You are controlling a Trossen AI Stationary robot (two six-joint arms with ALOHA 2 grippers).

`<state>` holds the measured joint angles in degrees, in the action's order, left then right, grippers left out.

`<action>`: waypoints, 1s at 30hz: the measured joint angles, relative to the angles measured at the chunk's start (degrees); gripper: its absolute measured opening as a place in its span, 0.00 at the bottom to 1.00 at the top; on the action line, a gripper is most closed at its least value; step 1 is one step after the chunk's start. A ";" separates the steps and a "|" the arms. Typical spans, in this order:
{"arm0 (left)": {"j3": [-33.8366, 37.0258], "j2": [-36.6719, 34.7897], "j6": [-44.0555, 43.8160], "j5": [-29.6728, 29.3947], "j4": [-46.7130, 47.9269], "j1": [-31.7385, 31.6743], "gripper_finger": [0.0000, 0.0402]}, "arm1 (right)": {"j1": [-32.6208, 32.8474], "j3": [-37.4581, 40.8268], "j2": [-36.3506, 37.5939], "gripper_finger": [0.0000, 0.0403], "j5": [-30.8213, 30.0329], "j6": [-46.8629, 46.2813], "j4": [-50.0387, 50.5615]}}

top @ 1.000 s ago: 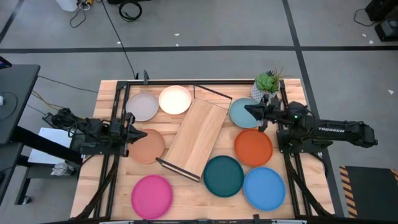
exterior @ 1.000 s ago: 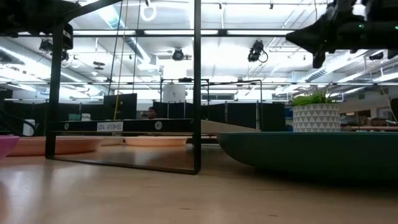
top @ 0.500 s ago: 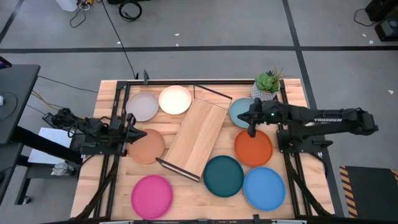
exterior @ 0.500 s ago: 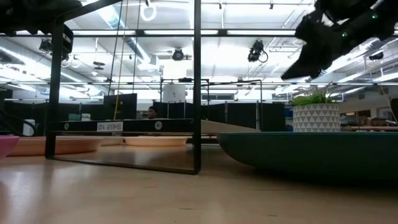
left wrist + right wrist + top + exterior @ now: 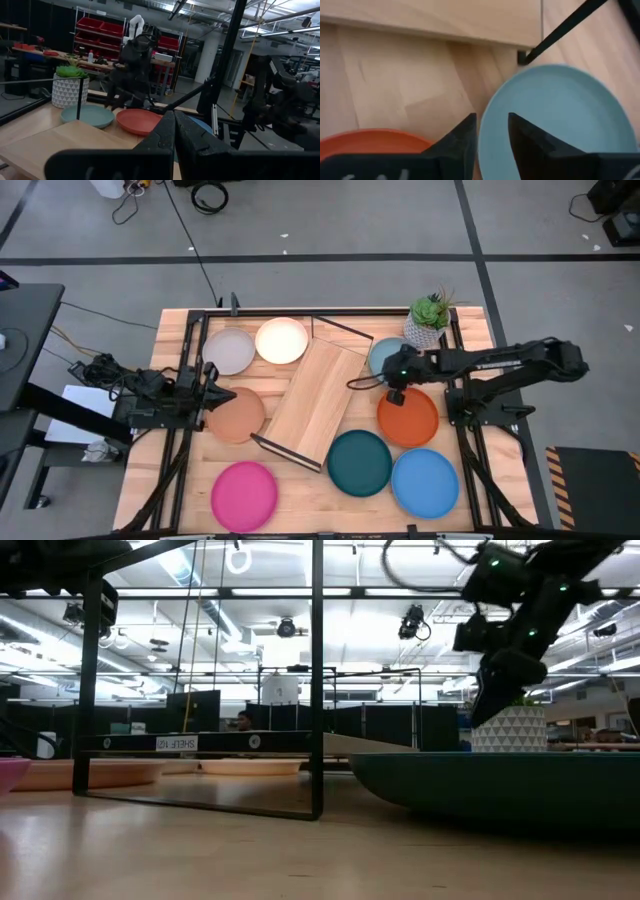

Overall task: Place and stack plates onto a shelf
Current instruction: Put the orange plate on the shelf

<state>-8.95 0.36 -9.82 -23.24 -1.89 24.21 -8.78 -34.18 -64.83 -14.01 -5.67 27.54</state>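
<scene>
**Right arm reaching for the light blue plate; the shelf not yet loaded**

High view: the right gripper [image 5: 396,385] is extended over the near edge of the light blue plate [image 5: 386,358], which lies flat on the slatted tabletop [image 5: 300,485] between the shelf [image 5: 318,388] and the potted plant [image 5: 428,318], just above the orange plate [image 5: 408,416]. In the right wrist view its two fingers [image 5: 465,137] stand a little apart, astride the plate's rim, with nothing between them. The step in hand appears to be the approach to a first pick. The next move likely calls for lowering until one finger passes under the shallow rim, then closing on the edge and lifting clear of the shelf's wire frame.

The shelf lies askew at the table's centre, its board bare. The grey [image 5: 230,351], cream [image 5: 281,340], tan [image 5: 236,416], pink [image 5: 244,492], dark teal [image 5: 359,462] and bright blue [image 5: 424,482] plates lie singly around it.

The left gripper [image 5: 212,393] waits at the tan plate's edge, fingers pressed together and empty.
</scene>
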 joint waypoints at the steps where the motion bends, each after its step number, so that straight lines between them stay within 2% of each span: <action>1: 0.00 0.00 0.02 -0.01 0.02 0.00 0.02 | 0.00 -0.97 -1.63 0.31 0.03 -0.16 1.16; 3: 0.00 0.00 0.01 0.00 0.00 0.00 0.02 | 0.03 -3.04 -4.50 0.32 0.40 0.29 4.58; 6: 0.01 0.00 0.02 -0.01 0.00 0.00 0.02 | 0.54 -5.93 -7.75 0.33 4.11 3.32 9.58; 10: 0.00 0.00 0.02 0.00 0.00 0.00 0.02 | 2.89 -8.16 -11.12 0.31 6.92 4.77 11.95; 16: 0.00 0.00 0.04 -0.02 -0.01 0.02 0.02 | 10.38 -14.10 -16.77 0.31 4.61 -0.21 19.08; 23: 0.00 0.00 0.04 -0.02 -0.02 0.02 0.02 | 20.45 -18.84 -18.95 0.32 5.32 -7.34 19.72; 30: 0.00 0.00 0.04 -0.02 -0.01 0.02 0.02 | 27.81 -19.88 -20.73 0.42 6.22 -19.62 21.72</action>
<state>-8.95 0.36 -9.78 -23.27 -1.90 24.23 19.03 -54.06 -85.56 -7.79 -25.29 49.26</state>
